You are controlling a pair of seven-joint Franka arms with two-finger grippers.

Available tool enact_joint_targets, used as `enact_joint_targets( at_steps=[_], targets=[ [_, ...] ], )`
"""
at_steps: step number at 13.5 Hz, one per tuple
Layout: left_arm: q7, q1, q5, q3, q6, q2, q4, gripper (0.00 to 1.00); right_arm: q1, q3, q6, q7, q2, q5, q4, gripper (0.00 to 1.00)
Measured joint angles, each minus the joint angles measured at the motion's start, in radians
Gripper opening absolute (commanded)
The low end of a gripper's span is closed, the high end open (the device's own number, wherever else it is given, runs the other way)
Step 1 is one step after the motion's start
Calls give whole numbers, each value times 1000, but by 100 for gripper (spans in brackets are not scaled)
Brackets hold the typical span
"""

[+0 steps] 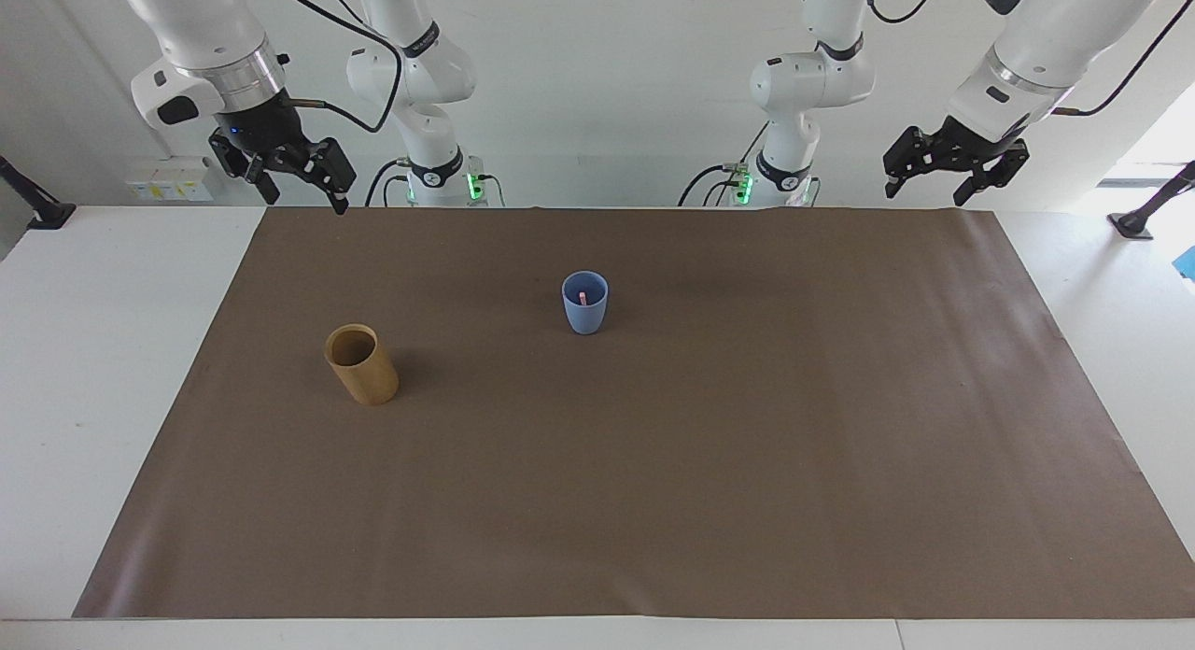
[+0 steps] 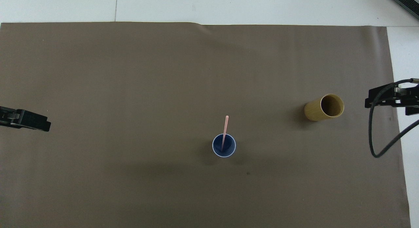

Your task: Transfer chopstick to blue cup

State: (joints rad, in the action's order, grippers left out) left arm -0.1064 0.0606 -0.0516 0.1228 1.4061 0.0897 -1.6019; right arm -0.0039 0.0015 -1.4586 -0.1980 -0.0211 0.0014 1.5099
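The blue cup (image 1: 585, 316) (image 2: 231, 146) stands upright on the brown mat, near the middle and toward the robots' end. One pale pink chopstick (image 2: 225, 131) stands in it and leans on the rim; only its tip (image 1: 583, 297) shows in the facing view. My right gripper (image 1: 306, 200) hangs open and empty in the air over the mat's edge at the right arm's end. Over the mat's edge at the left arm's end, my left gripper (image 1: 924, 195) waits, open and empty.
A taller tan-brown cup (image 1: 364, 374) (image 2: 313, 111) stands empty on the brown mat (image 1: 709, 463), toward the right arm's end and farther from the robots than the blue cup. White tabletop borders the mat.
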Motion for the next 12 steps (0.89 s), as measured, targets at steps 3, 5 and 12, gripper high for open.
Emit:
enact_joint_targets(
  at_steps=[3, 5, 12],
  targets=[
    [0, 0, 0, 1, 0, 0, 0, 100, 0, 2, 1, 0, -1, 0, 0, 100],
    [0, 0, 0, 1, 0, 0, 0, 100, 0, 2, 4, 0, -3, 0, 2, 100],
    [0, 0, 0, 1, 0, 1, 0, 100, 0, 4, 4, 38, -16, 0, 24, 100]
  ],
)
